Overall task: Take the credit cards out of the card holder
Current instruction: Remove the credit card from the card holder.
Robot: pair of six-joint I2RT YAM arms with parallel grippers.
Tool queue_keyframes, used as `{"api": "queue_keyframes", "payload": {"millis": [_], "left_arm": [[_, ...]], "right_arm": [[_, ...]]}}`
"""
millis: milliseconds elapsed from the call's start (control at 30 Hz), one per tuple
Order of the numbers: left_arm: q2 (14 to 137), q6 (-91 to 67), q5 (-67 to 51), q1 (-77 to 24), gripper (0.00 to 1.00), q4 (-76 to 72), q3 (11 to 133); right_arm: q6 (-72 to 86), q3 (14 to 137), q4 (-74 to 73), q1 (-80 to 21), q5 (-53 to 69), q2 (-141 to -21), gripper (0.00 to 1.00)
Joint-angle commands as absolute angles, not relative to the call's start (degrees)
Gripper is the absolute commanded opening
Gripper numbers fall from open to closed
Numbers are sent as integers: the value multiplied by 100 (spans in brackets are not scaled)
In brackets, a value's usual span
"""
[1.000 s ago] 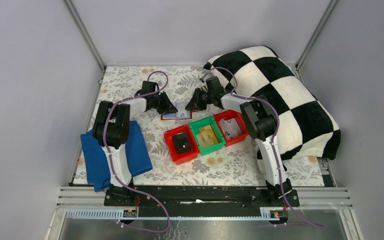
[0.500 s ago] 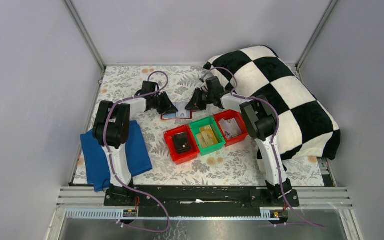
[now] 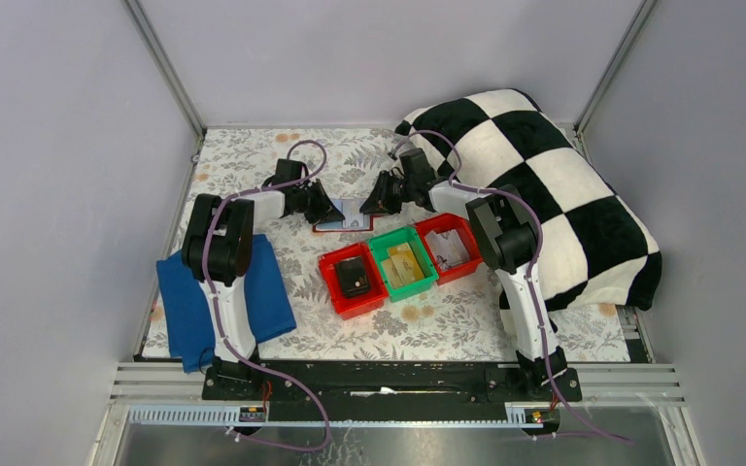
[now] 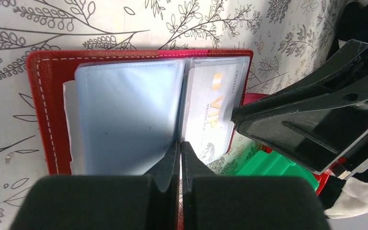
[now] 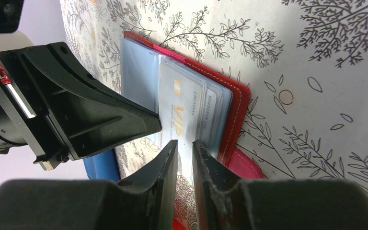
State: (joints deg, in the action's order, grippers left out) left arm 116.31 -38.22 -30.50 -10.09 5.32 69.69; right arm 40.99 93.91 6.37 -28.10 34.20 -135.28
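Observation:
The dark red card holder (image 3: 342,222) lies open on the floral table between both grippers. It shows in the left wrist view (image 4: 48,105) and the right wrist view (image 5: 237,110). Its pale blue pockets hold a whitish "VIP" credit card (image 4: 211,110) (image 5: 182,110). My left gripper (image 3: 328,210) (image 4: 180,143) is shut, with its tips over the holder's middle, on the fold between the pockets. My right gripper (image 3: 373,205) (image 5: 184,146) is open by a narrow gap over the VIP card's near edge. The card shows through the gap.
Three bins stand just in front of the holder. A red bin (image 3: 330,282) holds a black box, a green bin (image 3: 425,264) holds yellow-tan items, and a red bin (image 3: 468,254) holds pale cards. A blue cloth (image 3: 272,296) lies left, and a checkered blanket (image 3: 544,184) lies right.

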Motion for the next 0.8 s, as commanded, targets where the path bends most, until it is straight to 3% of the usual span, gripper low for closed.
{"api": "queue_keyframes", "payload": {"millis": [0,767], "left_arm": [[11706,-3790,-3062,-1029,0,243,6902],[11198,-3825,-2857,-714,0,132,6423]], "right_arm": [[4070,9492,609,-2898,3573,-13659,25],[3934,9396,492,-2884,3403,-13685,23]]}}
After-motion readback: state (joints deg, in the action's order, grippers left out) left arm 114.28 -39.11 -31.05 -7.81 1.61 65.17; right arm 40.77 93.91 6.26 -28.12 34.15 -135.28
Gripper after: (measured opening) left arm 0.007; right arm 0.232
